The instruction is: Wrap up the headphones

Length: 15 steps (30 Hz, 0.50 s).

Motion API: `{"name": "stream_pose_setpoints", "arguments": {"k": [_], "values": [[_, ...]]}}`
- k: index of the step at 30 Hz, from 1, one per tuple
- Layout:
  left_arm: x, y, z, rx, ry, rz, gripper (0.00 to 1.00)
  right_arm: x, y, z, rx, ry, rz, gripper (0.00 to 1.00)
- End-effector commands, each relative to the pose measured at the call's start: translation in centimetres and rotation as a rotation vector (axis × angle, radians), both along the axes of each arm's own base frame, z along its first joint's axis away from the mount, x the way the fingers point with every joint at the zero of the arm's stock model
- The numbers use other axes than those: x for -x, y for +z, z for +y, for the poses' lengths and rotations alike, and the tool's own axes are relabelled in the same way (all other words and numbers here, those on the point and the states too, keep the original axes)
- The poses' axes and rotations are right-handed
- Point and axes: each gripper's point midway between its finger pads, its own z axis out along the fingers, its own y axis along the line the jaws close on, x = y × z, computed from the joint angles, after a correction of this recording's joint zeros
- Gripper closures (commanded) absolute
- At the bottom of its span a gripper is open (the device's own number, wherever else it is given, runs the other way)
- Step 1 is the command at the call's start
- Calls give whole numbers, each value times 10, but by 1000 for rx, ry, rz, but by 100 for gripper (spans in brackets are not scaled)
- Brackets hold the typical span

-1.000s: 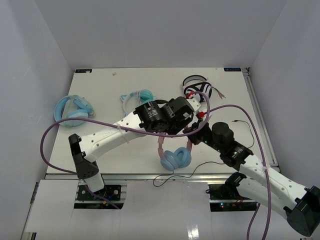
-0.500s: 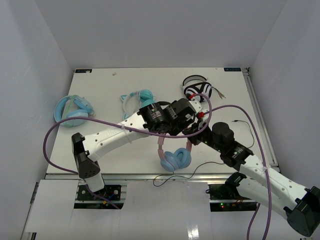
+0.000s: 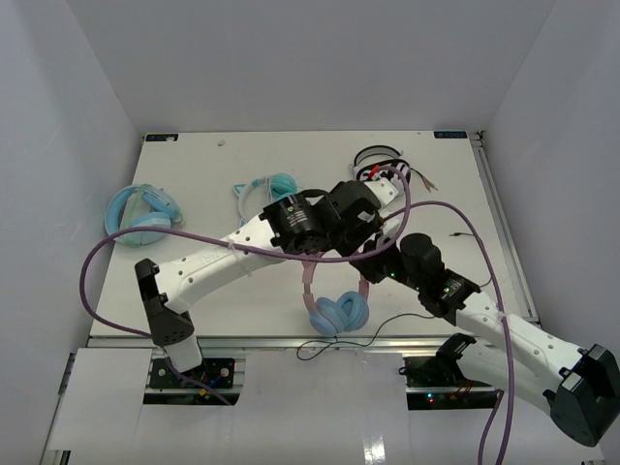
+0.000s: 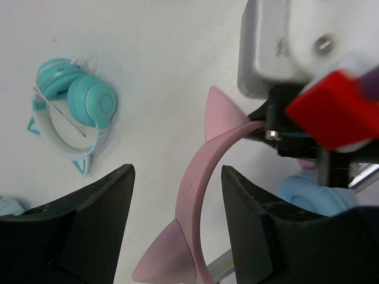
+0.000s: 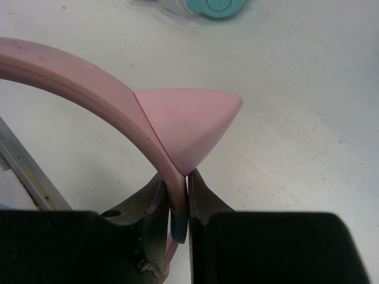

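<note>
Here the right gripper pinches the pink headband of the headphones beside a cat ear; the left gripper straddles that headband, jaws wide.

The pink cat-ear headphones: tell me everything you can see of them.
The headphones have a smooth pink headband, plastic by its look, with two pointed cat ears, round light blue ear cups and a thin black cable trailing by the table's near edge. The right gripper pinches the headband beside one ear.
</note>
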Motion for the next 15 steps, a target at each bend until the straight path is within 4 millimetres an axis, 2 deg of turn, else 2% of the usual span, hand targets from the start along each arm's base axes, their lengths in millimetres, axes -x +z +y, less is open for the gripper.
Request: {"name": "stream_pose_setpoints", "arguments": {"k": [1, 2, 4, 6, 8, 11, 12, 15], "values": [[33, 151, 12, 470, -133, -136, 26, 1, 71, 22, -197, 98, -70, 92], [37, 169, 12, 540, -162, -165, 26, 0, 77, 19, -225, 94, -55, 92], [69, 220, 41, 715, -284, -237, 26, 8, 96, 20, -292, 147, -39, 92], [91, 238, 52, 815, -416, -323, 24, 10, 111, 15, -341, 157, -25, 92], [112, 267, 88, 924, -465, -421, 21, 24, 135, 17, -411, 222, 6, 92], [108, 264, 117, 933, -390, -489, 21, 44, 173, 16, -531, 330, 25, 92], [107, 256, 121, 925, -376, -498, 21, 48, 182, 16, -567, 347, 48, 92], [113, 252, 135, 952, -385, -546, 21, 65, 207, 17, -666, 439, 130, 92]]}}
